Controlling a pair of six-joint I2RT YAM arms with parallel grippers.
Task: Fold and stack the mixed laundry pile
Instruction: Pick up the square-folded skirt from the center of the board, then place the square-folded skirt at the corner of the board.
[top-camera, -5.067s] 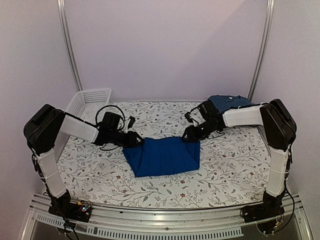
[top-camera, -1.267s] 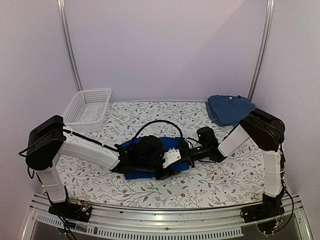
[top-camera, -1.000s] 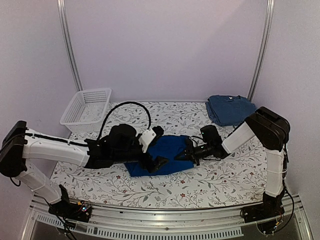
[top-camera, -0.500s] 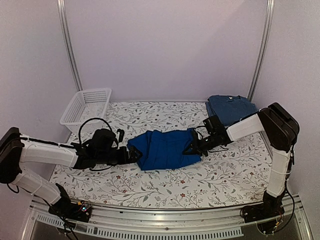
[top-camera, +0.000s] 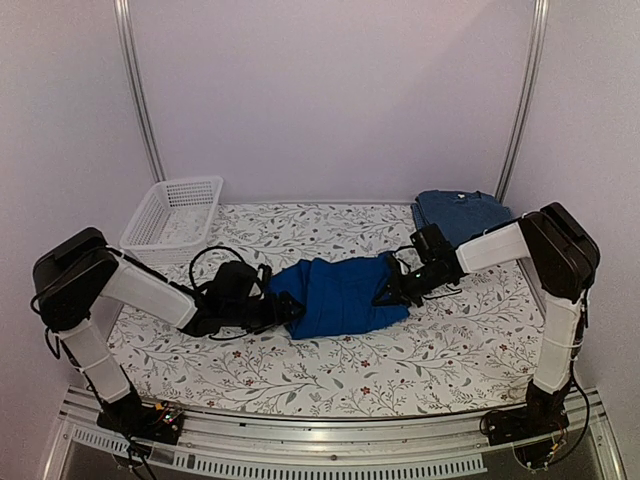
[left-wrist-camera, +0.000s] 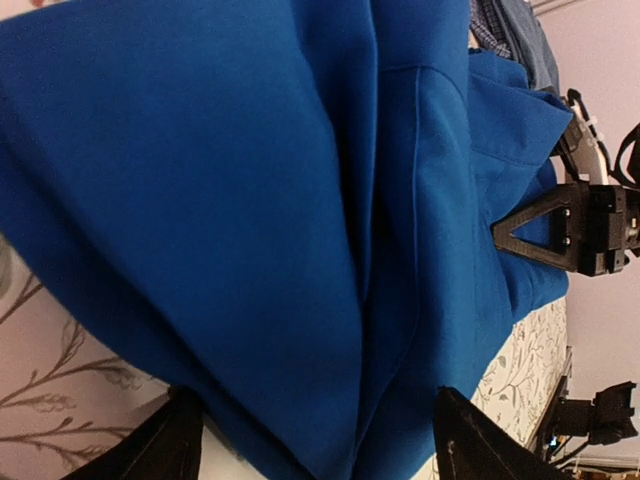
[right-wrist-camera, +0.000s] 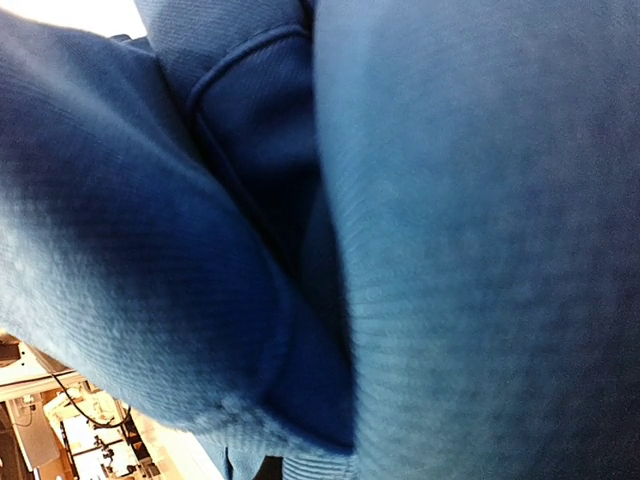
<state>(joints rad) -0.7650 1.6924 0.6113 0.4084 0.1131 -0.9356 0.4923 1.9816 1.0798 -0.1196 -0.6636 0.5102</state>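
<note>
Two blue garments (top-camera: 340, 295) on floral table (top-camera: 450, 340), lilac walls (top-camera: 330, 100)

**Left arm** (top-camera: 150, 288): base at the near-left corner. Upper link leans up and left to a raised black elbow. White forearm slopes down and right, low over the table.

**Left gripper** (top-camera: 285, 310): points right, lying low. Fingers (left-wrist-camera: 180, 445) are spread wide, one each side of a fold at the garment (top-camera: 340, 295)'s left edge.

**Right arm** (top-camera: 490, 245): upper link stands nearly upright from the near-right corner. Elbow is high. Forearm reaches left and slightly down.

**Right gripper** (top-camera: 388, 292): points left, jaws closed and pinching the garment's right edge. Its own fingers are hidden by cloth in the wrist view.
</note>
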